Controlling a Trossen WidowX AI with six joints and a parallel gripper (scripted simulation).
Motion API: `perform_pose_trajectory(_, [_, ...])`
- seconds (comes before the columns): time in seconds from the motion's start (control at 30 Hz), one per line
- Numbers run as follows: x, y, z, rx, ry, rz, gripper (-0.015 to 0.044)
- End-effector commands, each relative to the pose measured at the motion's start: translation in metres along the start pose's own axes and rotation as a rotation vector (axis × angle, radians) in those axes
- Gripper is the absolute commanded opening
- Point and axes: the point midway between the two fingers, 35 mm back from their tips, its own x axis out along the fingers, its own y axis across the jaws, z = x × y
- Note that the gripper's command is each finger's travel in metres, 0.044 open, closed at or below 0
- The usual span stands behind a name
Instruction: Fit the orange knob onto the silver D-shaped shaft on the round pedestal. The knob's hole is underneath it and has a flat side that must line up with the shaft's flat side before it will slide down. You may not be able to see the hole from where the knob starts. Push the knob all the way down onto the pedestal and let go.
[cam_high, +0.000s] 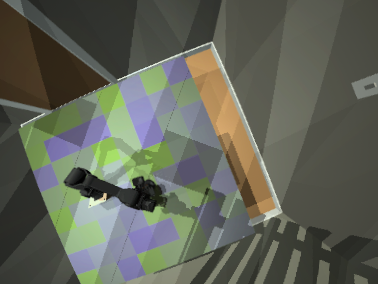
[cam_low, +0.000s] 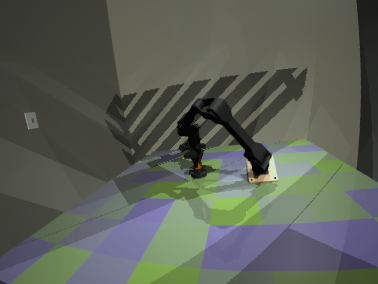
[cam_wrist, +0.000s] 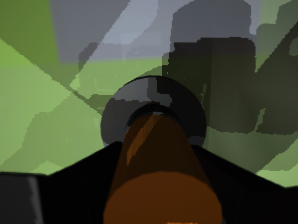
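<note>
Presently, the jaws (cam_low: 199, 159) are holding the orange knob (cam_low: 199, 165) (cam_wrist: 157, 165), one finger being on each side of it. The knob is located directly over the round pedestal (cam_low: 198, 174) (cam_wrist: 117, 117), which has a dark grey colour and stands on the table (cam_high: 107, 232) (cam_low: 165, 245) (cam_wrist: 25, 110). In the wrist view, the top face of the knob is nearest to the camera, and its far end meets the middle of the pedestal, where a darker ring is seen around it. The silver shaft is hidden, so I cannot tell how its flat side is lying, nor whether the knob is fully down. The black arm (cam_high: 107, 188) (cam_low: 235, 127) makes a bend above the table, and its last part is pointing downward to the pedestal. Its foot is on a pale base plate (cam_high: 93, 203) (cam_low: 254, 179), which lies well apart from the pedestal. The table surface has green and purple patches, with shadows across them.
</note>
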Motion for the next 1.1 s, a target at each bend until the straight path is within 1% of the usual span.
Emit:
perform_pose_trajectory(0.0, [0.000, 0.000, 0.000, -0.003, 0.000, 0.000, 0.0105])
perform_pose_trajectory(0.43, [0.000, 0.000, 0.000, -0.003, 0.000, 0.000, 0.0440])
perform_pose_trajectory(0.7, [-0.002, 0.000, 0.000, -0.003, 0.000, 0.000, 0.0440])
perform_pose_trajectory(0.77, [-0.020, -0.001, 0.003, -0.002, -0.001, -0.002, 0.0440])
perform_pose_trajectory(0.93, [-0.087, -0.001, 0.002, 0.001, 0.000, -0.004, 0.0440])
perform_pose_trajectory(0.97, [-0.094, -0.001, 0.001, 0.002, 0.001, -0.003, 0.0440])
perform_pose_trajectory(1.07, [-0.096, -0.001, 0.004, 0.001, 0.000, -0.003, 0.0440])
